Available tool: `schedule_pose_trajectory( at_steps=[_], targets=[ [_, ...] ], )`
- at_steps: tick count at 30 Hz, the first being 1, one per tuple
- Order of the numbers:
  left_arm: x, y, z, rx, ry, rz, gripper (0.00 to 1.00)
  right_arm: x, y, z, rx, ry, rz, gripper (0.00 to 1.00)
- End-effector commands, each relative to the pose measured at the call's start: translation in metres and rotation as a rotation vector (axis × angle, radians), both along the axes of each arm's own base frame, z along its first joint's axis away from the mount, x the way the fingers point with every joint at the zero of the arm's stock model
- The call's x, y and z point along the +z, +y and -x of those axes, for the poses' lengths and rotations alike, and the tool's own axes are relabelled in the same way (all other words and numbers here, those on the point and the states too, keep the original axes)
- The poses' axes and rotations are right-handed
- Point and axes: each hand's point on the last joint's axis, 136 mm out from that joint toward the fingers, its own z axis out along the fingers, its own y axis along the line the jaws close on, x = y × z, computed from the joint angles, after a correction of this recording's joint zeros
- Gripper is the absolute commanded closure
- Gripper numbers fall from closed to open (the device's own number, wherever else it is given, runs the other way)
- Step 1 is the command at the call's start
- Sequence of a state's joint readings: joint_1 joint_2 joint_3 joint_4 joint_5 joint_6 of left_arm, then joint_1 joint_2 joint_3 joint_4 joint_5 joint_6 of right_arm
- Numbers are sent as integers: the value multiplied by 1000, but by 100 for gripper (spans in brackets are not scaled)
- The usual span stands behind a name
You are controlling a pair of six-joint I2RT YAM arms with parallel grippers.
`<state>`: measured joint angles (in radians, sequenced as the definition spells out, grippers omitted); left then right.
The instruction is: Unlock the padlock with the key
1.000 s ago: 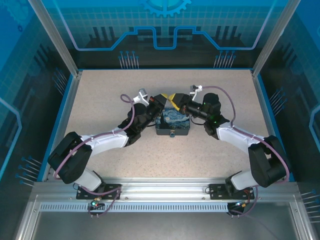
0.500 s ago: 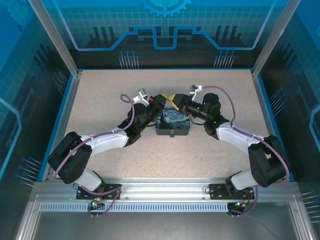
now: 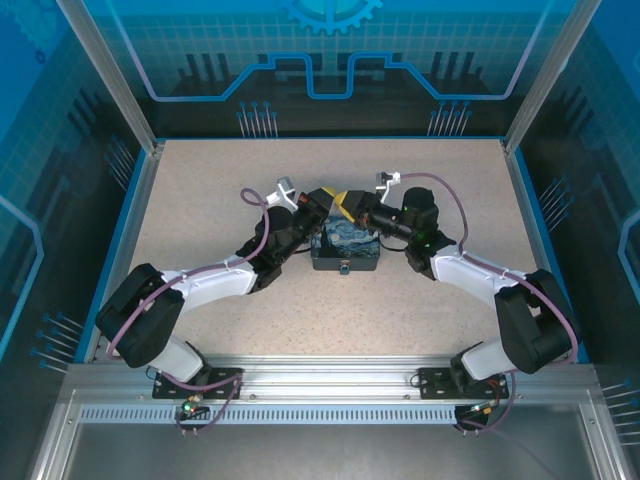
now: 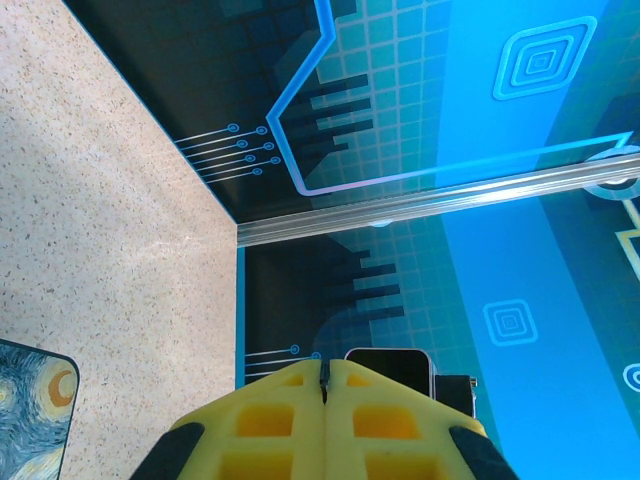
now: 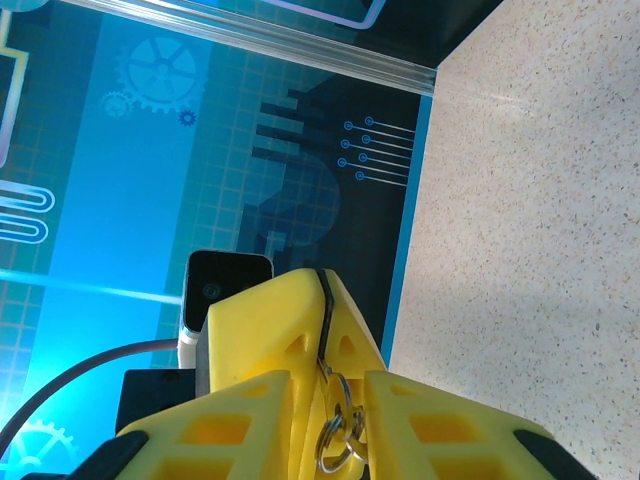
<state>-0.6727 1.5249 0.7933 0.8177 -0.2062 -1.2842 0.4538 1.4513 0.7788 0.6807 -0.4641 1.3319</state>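
Metal of the key (image 5: 326,350) ran as a thin dark strip between the yellow fingers (image 5: 250,330) of the left gripper, which was clenched on it. Small split rings hung from the key's lower end, in the gap between the right gripper's fingers. The right gripper was part open, its yellow fingers apart with the rings seen between them.

From above, both grippers met tip to tip at the far edge of the starry-painted box (image 3: 345,240), which sat mid-desk (image 3: 200,200). The padlock (image 3: 345,267) was a small metallic spot on the box's near face. The box's painted lid thus lay between the padlock and the held key, and whether the padlock's shackle was closed could not be told. Beyond both grippers' fingers stood the blue patterned wall (image 4: 520,150).
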Motion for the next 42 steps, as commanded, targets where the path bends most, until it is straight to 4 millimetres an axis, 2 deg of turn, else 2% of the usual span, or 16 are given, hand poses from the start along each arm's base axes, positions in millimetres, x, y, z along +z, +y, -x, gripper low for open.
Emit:
schedule_pose_trajectory(
  at_steps=[1,28,42],
  targets=[
    [17,1,1,16,-48,29,100,5,3,5,10,-31,7,74],
    [10,5,6,16,-26,19,100,10,-3,-2,-16,-34,10,75],
    [7,3,7,11,-23,17,100,13,-5,0,-17,-40,12,86]
  ],
)
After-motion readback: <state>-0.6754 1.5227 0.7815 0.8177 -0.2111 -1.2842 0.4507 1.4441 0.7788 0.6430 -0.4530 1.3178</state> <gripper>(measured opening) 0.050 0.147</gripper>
